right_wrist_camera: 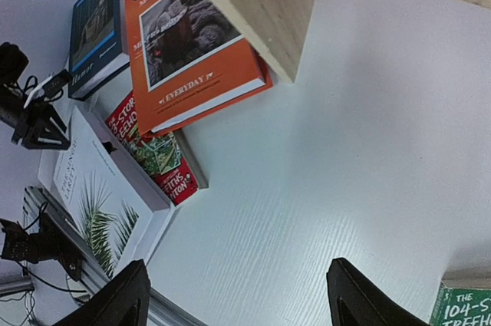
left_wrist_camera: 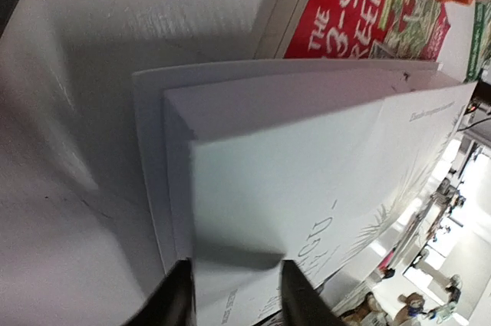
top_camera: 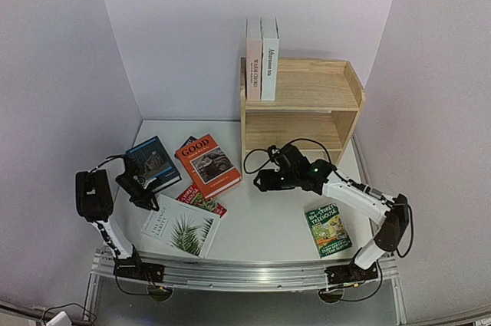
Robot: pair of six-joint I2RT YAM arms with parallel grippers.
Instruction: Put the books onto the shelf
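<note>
A: Two books [top_camera: 261, 57] stand upright on the shelf [top_camera: 314, 84], upper centre. Six show flat on the table [top_camera: 268, 218]. Left claw [top_camera: 142, 192] is at the palm book [top_camera: 180, 226] corner, lower left. Right claw [top_camera: 265, 180] hangs mid-frame before the shelf.
B: Risk?
A: Palm book sits against the red book [top_camera: 203, 199], which is tucked under GOOD [top_camera: 209, 163]. Lifting it could drag both.
B: Left wrist?
A: Fingers [left_wrist_camera: 176, 299] straddle the palm book's edge, bottom of frame. Clamped or not, can't tell. Cover is smooth matte white with a thin overhanging board. With a corner hold it may pivot or slip.
B: Right wrist?
A: Jaws wide apart, empty, over smooth white table. Pale grained wood panel at the top, GOOD's orange cover upper left. All rigid slabs. A careless swing could clip the panel.
</note>
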